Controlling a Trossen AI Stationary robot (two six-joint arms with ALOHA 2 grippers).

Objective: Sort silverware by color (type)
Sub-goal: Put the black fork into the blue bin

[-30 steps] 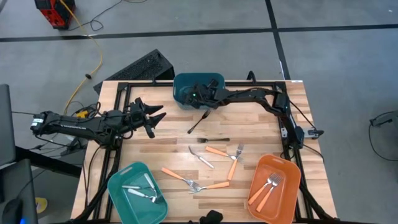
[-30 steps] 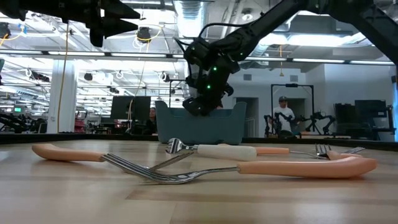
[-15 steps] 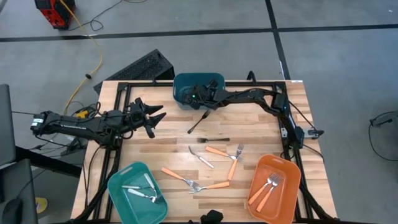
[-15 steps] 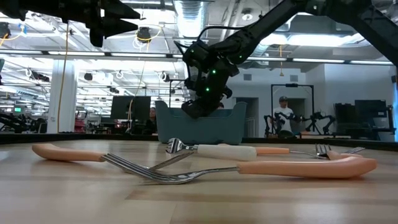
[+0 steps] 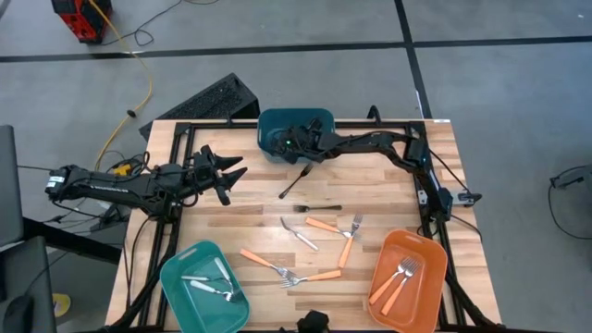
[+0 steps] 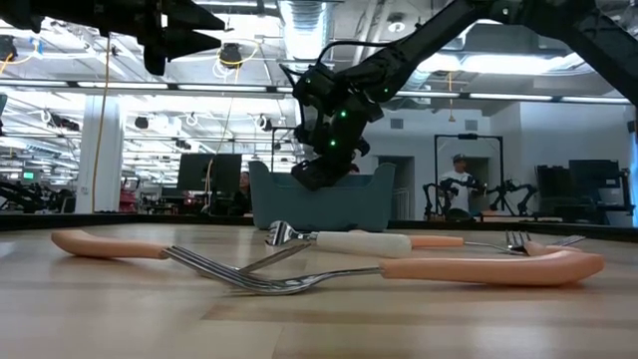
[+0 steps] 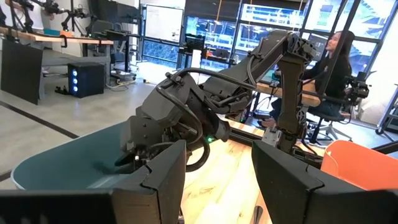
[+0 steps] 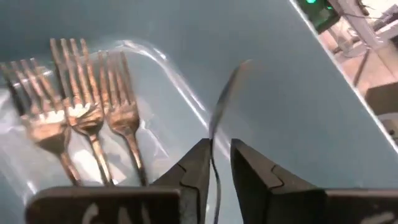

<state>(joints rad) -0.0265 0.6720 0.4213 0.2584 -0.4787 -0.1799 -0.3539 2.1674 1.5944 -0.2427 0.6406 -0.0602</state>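
Observation:
My right gripper [image 8: 219,144] hangs inside the dark teal bin [image 5: 294,129] at the table's far edge, slanting down, its fingers a little apart. A thin dark fork [image 8: 225,90] runs up from between them. Three dark forks [image 8: 81,106] lie on the bin's floor. My left gripper [image 5: 227,176] waits open in the air over the table's left side, pointing level. On the table lie two dark forks [image 5: 294,182], a white-handled one [image 5: 301,236] and several orange-handled forks [image 5: 324,225]. My right gripper has the dark fork's thin handle [image 8: 213,134] standing in the gap between its two fingers, close to the inner edge of one finger [image 8: 198,163]. The gap is wider than the handle, and I cannot tell whether either finger touches it.
A light teal bin [image 5: 176,268] with white utensils stands at the near left. An orange bin [image 5: 427,248] with orange-handled forks stands at the near right. A black frame [image 5: 185,129] runs along the table's edges. People sit in the room beyond the table.

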